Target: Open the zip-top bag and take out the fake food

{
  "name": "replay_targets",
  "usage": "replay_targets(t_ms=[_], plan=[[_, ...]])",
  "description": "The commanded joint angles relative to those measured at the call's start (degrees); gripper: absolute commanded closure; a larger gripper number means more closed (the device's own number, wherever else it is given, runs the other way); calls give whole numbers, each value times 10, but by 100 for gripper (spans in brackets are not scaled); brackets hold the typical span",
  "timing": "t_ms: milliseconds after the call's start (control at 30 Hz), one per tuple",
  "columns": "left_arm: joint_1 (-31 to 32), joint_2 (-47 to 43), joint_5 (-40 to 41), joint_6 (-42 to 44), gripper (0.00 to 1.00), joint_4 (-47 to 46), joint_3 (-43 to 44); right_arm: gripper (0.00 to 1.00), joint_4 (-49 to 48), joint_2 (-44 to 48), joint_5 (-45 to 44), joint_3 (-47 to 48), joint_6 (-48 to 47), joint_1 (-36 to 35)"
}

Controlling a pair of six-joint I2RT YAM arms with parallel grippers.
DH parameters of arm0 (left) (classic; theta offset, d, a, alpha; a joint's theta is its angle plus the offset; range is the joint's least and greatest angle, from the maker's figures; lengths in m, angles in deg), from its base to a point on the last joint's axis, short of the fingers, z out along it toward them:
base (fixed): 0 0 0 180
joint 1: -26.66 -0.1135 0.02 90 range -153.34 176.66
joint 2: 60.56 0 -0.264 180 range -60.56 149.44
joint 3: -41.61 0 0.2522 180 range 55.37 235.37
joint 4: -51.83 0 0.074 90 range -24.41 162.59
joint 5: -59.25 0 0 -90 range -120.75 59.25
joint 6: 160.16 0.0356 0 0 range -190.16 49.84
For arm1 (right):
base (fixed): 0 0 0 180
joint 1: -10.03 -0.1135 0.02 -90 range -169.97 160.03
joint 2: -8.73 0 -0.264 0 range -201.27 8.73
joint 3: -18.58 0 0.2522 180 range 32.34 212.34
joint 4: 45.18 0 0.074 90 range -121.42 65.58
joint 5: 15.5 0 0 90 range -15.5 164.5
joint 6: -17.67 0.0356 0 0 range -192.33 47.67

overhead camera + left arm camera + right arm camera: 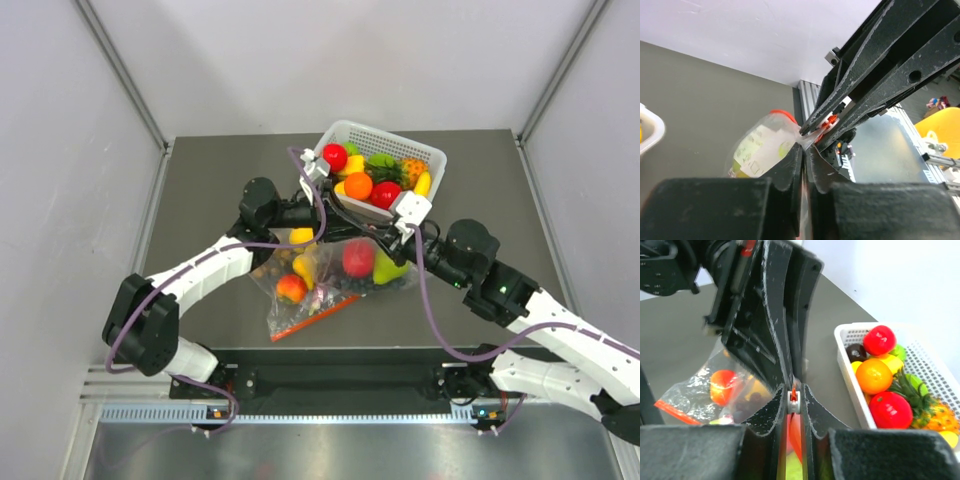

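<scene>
From above, a white basket (432, 152) at the back of the table (200, 180) is full of toy fruit. The bag (352, 240) hangs just in front of it, zip edge up and long side running left to right. It holds a red apple (358, 258) and a green pear (388, 268). A second bag (300, 305) of fruit lies beside it.

Left wrist: the left jaws pinch the bag's top edge.

Right wrist: the right jaws are closed on the zip strip (794, 395).

We reach inward from both sides: left gripper (804, 150) and right gripper (794, 395) tip to tip, jaws pinched nearly closed
</scene>
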Motion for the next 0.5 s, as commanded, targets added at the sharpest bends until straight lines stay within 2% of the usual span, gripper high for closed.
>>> replay_targets(t_ms=[0,33,67,133,200,467], plan=[[-23,-37,-17,-2,77,-63,33,100,33,5,-6,25,3,-3],[-24,-36,-23,0,66,-61,37,100,40,-3,9,41,2,-3],[-24,-36,-28,0,66,-59,37,100,40,-3,14,41,1,-3],[-23,-38,-42,5,57,-53,40,100,62,-20,24,70,-2,-2],[-24,-39,-48,11,54,-46,46,100,87,-38,26,99,-4,-2],[-23,-33,-85,22,53,-25,59,100,114,-61,60,138,-6,6]])
